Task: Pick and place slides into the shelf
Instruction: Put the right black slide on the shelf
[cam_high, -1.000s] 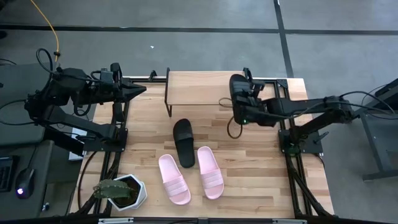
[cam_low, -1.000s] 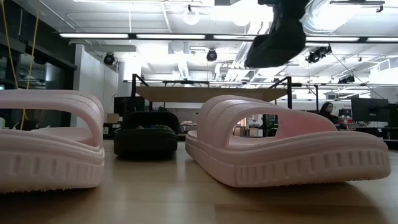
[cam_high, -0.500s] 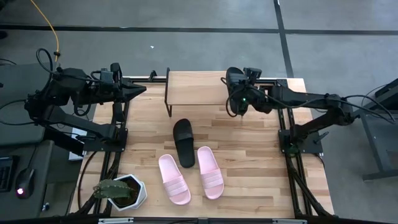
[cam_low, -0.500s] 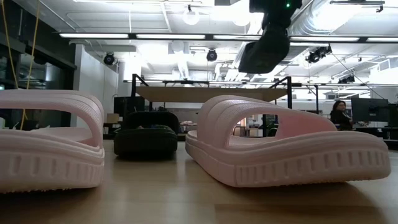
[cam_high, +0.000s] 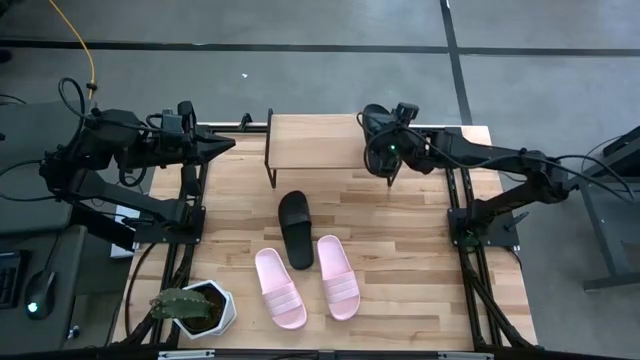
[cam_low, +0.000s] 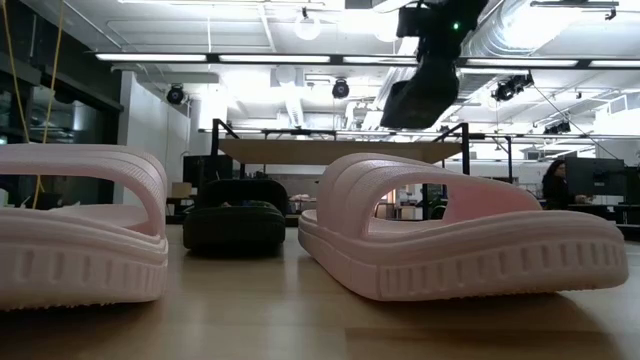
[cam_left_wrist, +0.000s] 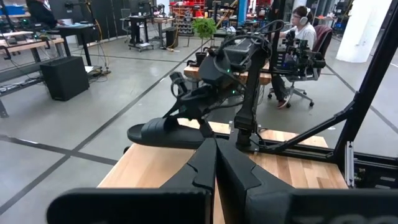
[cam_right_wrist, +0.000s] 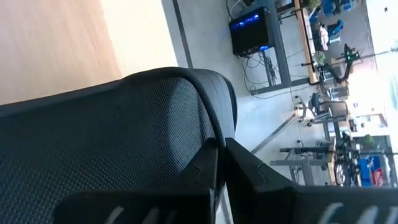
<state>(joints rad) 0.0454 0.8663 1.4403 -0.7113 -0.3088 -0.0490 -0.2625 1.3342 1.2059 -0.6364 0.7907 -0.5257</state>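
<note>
Right gripper (cam_high: 381, 140) raised above the far right part of the worktop (cam_high: 420, 260), at the right end of the shelf (cam_high: 318, 141). Jaws clenched on a black slide (cam_left_wrist: 166, 133), held clear of every surface; seen from the left wrist, sole roughly level, hanging over the pale board. In the low view, the same held slide (cam_low: 420, 95) up high, above the level of the shelf board (cam_low: 340, 150). In the right wrist view, textured black sole (cam_right_wrist: 106, 143) filling the lower left of the frame, pinched between the two dark fingers (cam_right_wrist: 208, 171).

Shelf set along the far edge of the worktop, near the middle; thin black legs under a light wooden top.

Second black slide (cam_high: 295, 229) flat on the worktop near its centre, just in front of the shelf, lengthwise toward the near edge. Two pink slides toward the near edge, side by side: left one (cam_high: 279, 287) and right one (cam_high: 338, 276), the black one's near end tucked between their far ends. Touching or just apart: cannot tell.

Left gripper (cam_high: 222, 145) parked at the far left corner of the worktop, jaws pressed together on nothing, fingers (cam_left_wrist: 214, 165) meeting in a point.

Potted plant (cam_high: 192, 307) at the near left corner.
</note>
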